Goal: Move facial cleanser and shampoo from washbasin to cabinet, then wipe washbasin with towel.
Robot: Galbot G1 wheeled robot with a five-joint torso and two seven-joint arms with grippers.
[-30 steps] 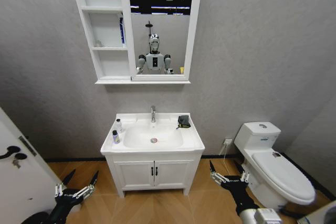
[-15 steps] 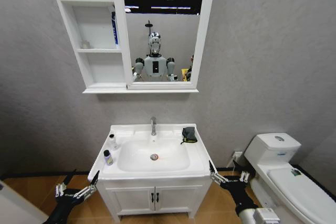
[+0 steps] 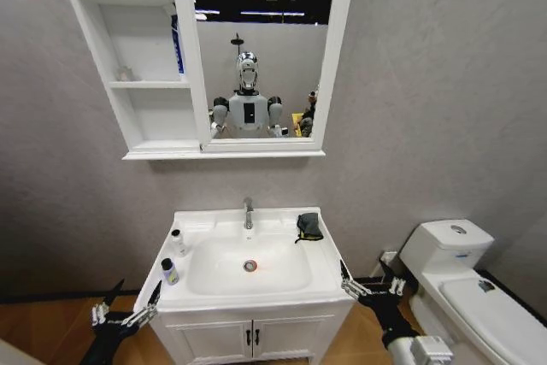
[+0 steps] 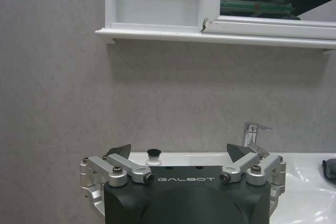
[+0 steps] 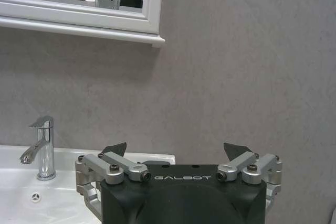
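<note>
— Washbasin (image 3: 214, 284): a white rectangular ceramic sink with a rounded bowl is seen at the middle of the head view, with a chrome tap (image 3: 248, 213) at its back edge and a round drain (image 3: 249, 266) in the bowl. How are the items on it placed?

— Two small bottles are stood on the left rim: a white bottle (image 3: 178, 242) towards the back and a dark-capped bottle (image 3: 169, 271) nearer the front, close together. A small dark grey-black towel (image 3: 308, 227) is laid on the back right corner of the rim, right of the tap.

— And the white wall cabinet of three stacked shelves (image 3: 137, 66)?

— It is mounted above the basin, joined to the left side of a white-framed mirror (image 3: 261, 49). A blue item is stood at the right edge of the middle shelf.

— What is seen of the grippers?

— The left gripper (image 3: 126, 307) is held low, by the front left corner of the vanity. The right gripper (image 3: 369, 282) is held low by the front right corner, between the basin and a white toilet (image 3: 461, 288). On both, the fingers are spread wide with nothing between them, as is confirmed by each wrist view.
</note>
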